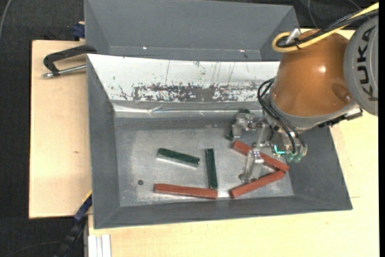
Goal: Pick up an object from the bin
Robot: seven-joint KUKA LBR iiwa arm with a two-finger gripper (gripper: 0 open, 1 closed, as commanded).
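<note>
My gripper (254,161) is low in the right part of the bin, under the orange wrist cover. It stands over two red-brown bars. The upper red-brown bar (272,161) runs slantwise from upper left to lower right, and the gripper's metal crosses it. A second red-brown bar (262,183) lies just below, tilted up to the right, its right end meeting the first bar. Whether either bar is gripped is hidden by the gripper's body.
A dark green bar (210,168) lies upright in the view at the bin's middle. Another green bar (178,157) lies to its left. A long red-brown bar (184,191) rests along the front wall. The arm covers the bin's right rear corner.
</note>
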